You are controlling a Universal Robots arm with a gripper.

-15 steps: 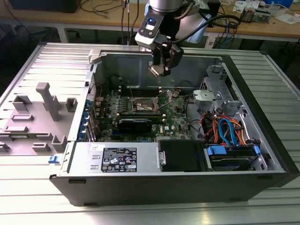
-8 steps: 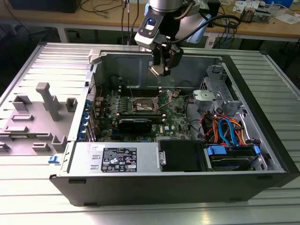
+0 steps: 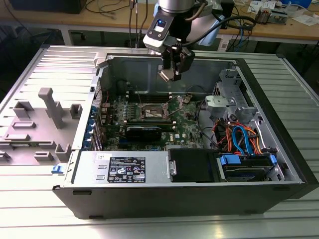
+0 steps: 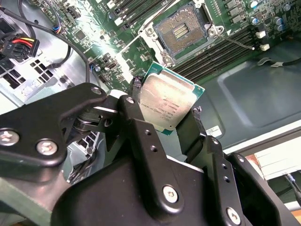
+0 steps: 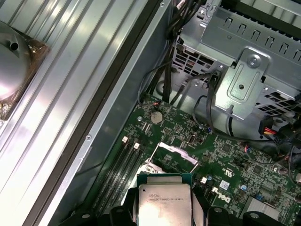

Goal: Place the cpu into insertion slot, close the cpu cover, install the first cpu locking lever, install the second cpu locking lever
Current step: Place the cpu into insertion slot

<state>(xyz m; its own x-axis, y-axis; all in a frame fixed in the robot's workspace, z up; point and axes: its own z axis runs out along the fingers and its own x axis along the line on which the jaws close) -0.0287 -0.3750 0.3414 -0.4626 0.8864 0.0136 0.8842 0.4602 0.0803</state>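
Note:
The cpu [image 4: 164, 101], a small square chip with a silvery top and green edge, hangs in the air with my gripper [image 4: 165, 99] shut on two of its opposite edges. In the exterior view my gripper [image 3: 172, 73] is high above the motherboard, over the back part of the open computer case. The insertion slot [image 4: 181, 30] lies bare below the chip, its dark contact field showing inside the metal rim. In the first wrist view the cpu cover [image 5: 178, 154] stands tilted up beyond the held cpu [image 5: 164, 200]. A thin locking lever [image 4: 240, 43] sticks out beside the socket.
Long memory slots [image 4: 211, 54] flank the socket. A black graphics card [image 4: 249, 94] lies close by. A metal drive cage [image 3: 227, 97] and coloured cables [image 3: 239, 139] fill the case at the exterior view's right. Grey fixtures [image 3: 50, 107] stand outside on the exterior view's left.

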